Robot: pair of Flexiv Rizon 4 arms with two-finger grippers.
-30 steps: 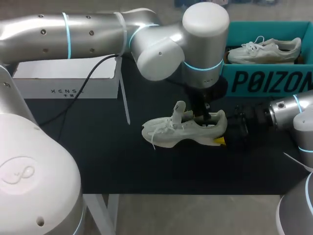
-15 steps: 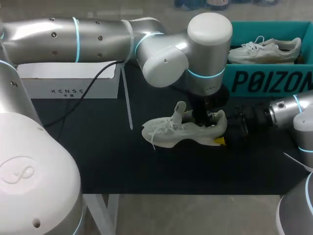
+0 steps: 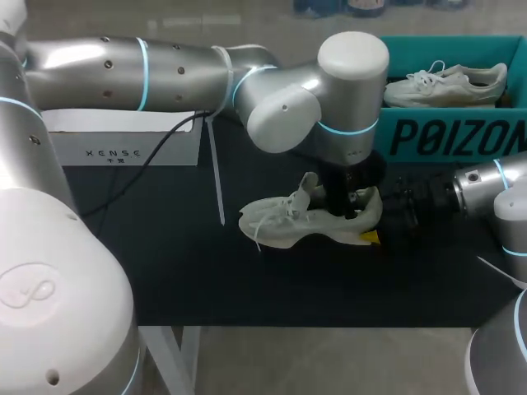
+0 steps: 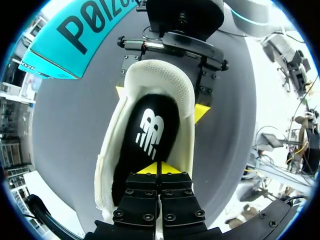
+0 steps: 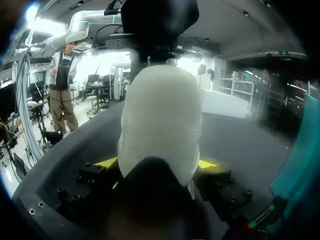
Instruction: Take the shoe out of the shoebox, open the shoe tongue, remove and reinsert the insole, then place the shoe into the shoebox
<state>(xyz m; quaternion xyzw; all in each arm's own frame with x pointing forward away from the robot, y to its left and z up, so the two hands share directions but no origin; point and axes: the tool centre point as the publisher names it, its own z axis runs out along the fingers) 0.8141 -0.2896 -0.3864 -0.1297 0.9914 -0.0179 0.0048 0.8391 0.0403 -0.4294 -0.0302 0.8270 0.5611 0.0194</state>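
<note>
though head view hides the inside of the shoe mid-frame, left wrist shows left fingers clenched together over the insole; right wrist shows right fingers grasping its heel.

The shoe is lying on the table, its toe pointing left and its heel pointing right. The insole is sitting inside it. The left gripper is hanging directly over the shoe's opening, its fingers pressed together above the insole. The right gripper is sitting at the shoe's heel, with one finger lying against each side of it. Behind the shoe and to its right, the shoebox is standing with a second shoe lying in it. Behind the shoe and well to its left, a second box is resting on the table.
</note>
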